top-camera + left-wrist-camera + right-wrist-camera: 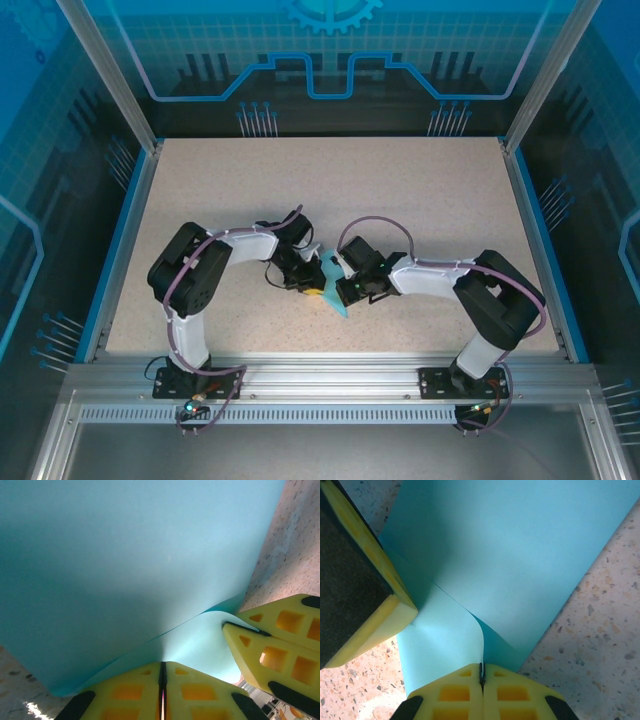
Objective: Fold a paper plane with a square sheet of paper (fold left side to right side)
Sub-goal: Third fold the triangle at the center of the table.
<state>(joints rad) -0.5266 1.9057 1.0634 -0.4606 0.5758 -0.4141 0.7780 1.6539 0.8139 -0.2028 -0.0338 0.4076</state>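
Since both grippers are working on the same thin sheet this close together, the big worry for me is a tear. If either arm pulls away or twists while the other holds, the paper (520, 555) has nowhere to give. A slip looks just as likely, and then the edges land crooked and the crease goes skewed.

Left gripper (162, 666): jaws still closing on a buckled bit of the paper, a small gap left. Right gripper (481, 667): jaws together with a curled edge nipped in the seam.

The paper sits in the middle of the table (400, 200), between the two grippers — partly lifted and bowed, not flat.
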